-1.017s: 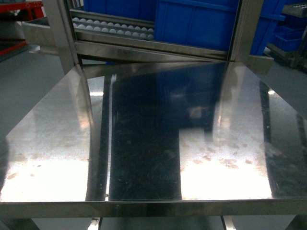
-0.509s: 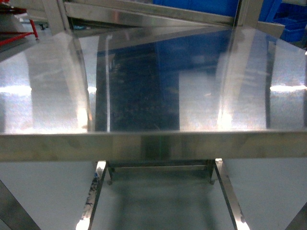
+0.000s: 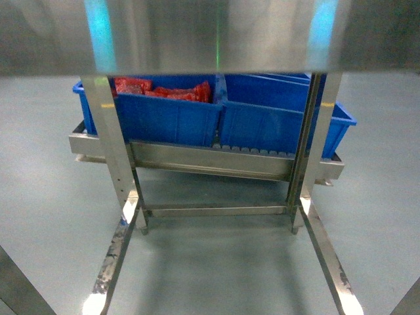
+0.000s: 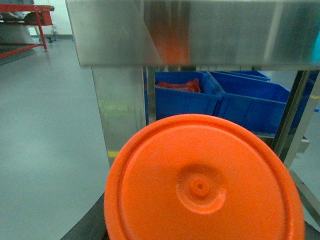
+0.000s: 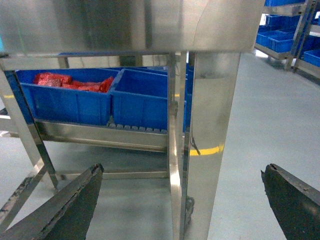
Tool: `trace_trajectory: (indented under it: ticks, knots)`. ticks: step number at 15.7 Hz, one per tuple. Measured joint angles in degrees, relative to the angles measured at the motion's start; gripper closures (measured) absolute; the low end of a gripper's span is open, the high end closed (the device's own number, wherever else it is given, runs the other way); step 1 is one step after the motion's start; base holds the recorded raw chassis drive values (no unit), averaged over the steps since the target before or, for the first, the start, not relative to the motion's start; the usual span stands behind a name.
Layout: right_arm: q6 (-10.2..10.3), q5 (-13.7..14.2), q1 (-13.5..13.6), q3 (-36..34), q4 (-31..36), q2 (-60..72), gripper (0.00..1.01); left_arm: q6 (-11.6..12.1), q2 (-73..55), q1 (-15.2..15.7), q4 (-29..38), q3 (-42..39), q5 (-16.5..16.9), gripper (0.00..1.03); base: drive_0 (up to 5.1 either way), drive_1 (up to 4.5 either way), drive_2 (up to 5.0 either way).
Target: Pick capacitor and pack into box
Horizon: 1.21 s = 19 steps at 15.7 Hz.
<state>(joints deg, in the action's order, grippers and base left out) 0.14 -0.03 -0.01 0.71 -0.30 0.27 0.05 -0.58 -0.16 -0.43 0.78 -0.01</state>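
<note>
Under the front edge of a steel table (image 3: 210,36), the robot looks through to a low rack (image 3: 210,164) that carries two blue bins (image 3: 170,118) side by side. No loose capacitor can be made out in any view, and the box is not in sight at all. The only likely stock is a heap of red packets (image 3: 164,90) in the left bin, towards its back wall; whether they hold capacitors cannot be told from here.

If they do, the goods are probably light and small, in soft, crinkly, somewhat slippery wrapping. A pinch across the middle of one packet, lifted clear of its neighbours, looks safer than a grab at a corner. Bare parts with thin leads would call for a gentle hold on the body.

The right gripper (image 5: 182,169) hangs low in front of the table, facing the rack. Its two dark fingers (image 5: 65,205) are spread wide with nothing between them, and a table leg (image 5: 210,140) stands right ahead, between it and the right bin. The left wrist camera is also below the table edge, but an orange disc (image 4: 200,185) fills the lower middle of its view. The disc hides the left gripper, but that pincer is most likely carrying the disc.
</note>
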Motion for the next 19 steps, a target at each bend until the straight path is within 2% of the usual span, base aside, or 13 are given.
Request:
trace_trajectory:
  ticks: [16,19]
  knots:
    - [0.0,0.0,0.0,0.0,0.0,0.0,0.03,0.0,0.0,0.0,0.0,0.0,0.0,0.59,0.0,0.0,0.0]
    - [0.0,0.1,0.0,0.0,0.2,0.0,0.03,0.0,0.0,0.0,0.0,0.0,0.1,0.59,-4.8,2.62,2.6]
